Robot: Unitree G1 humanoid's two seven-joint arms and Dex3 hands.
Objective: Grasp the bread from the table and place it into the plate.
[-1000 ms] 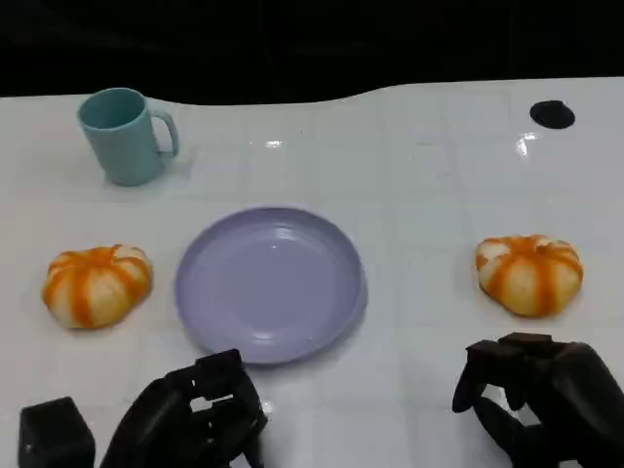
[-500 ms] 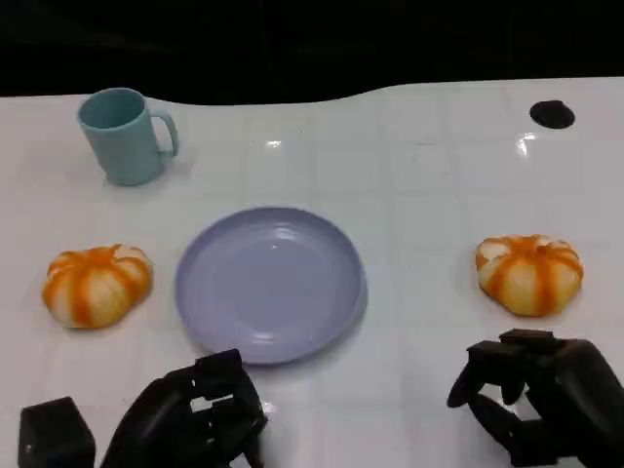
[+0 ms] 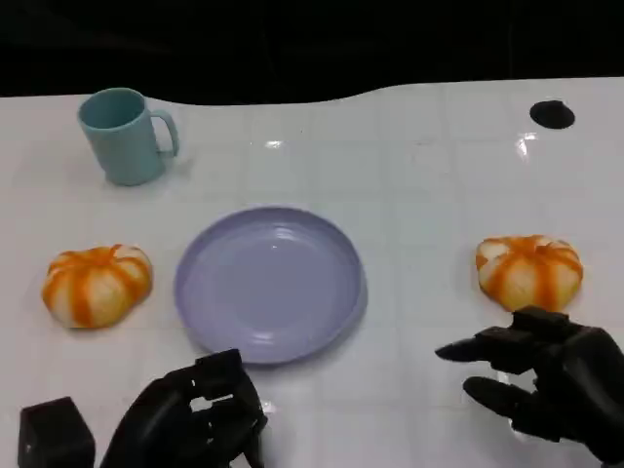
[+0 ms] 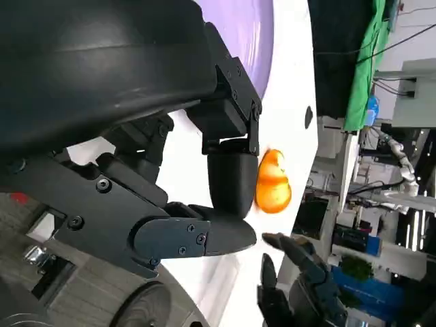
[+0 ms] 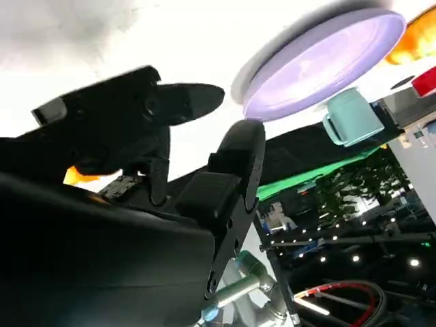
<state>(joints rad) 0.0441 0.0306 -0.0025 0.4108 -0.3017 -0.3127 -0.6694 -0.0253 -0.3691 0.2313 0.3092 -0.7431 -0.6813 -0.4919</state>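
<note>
Two round orange-and-white bread rolls lie on the white table: one bread (image 3: 97, 284) at the left, the other bread (image 3: 529, 273) at the right, also seen as the right bread (image 4: 272, 182). Between them sits the lilac plate (image 3: 270, 283), which holds nothing; the plate (image 5: 327, 58) shows from the right wrist too. My right hand (image 3: 541, 382) hovers just in front of the right bread, fingers spread apart, holding nothing. My left hand (image 3: 190, 419) stays low in front of the plate with its fingers curled in on nothing.
A teal mug (image 3: 125, 136) stands at the back left. A small black disc (image 3: 552, 113) lies at the back right. The black block (image 3: 56, 434) at the front left corner is part of my left arm.
My right hand has opened: its fingers were curled downward, now they stretch out to the left, toward the plate. The left hand, bread and plate have not moved.
</note>
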